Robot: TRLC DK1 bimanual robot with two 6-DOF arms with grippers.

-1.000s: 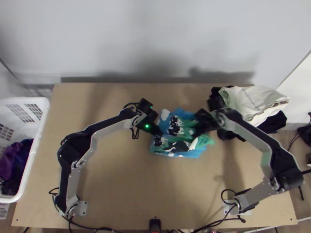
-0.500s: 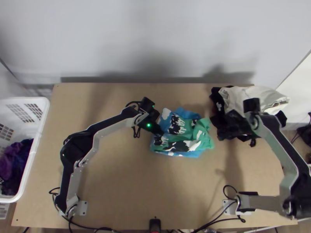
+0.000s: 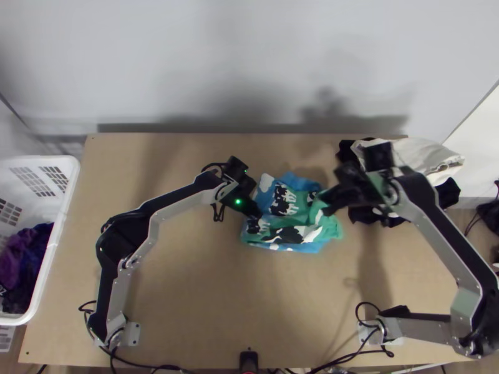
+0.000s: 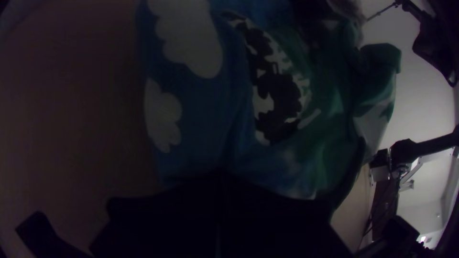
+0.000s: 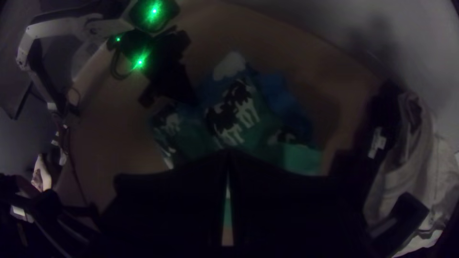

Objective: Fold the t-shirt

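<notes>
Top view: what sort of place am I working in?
Likely a robot laundry-folding bench: a wooden table bearing a t-shirt, a white basket with purple cloth, and a cloth pile.

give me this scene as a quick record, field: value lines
item: t-shirt, blue and green, cow and cloud prints
lie: rumpled, layers overlapping, on the wooden table
left gripper: fingers shut, tips at the shirt
right gripper: fingertips together, by the shirt's right edge
right side: off-white cloth on black cloth
left side: white basket with purple cloth
status: not neatly folded
</notes>
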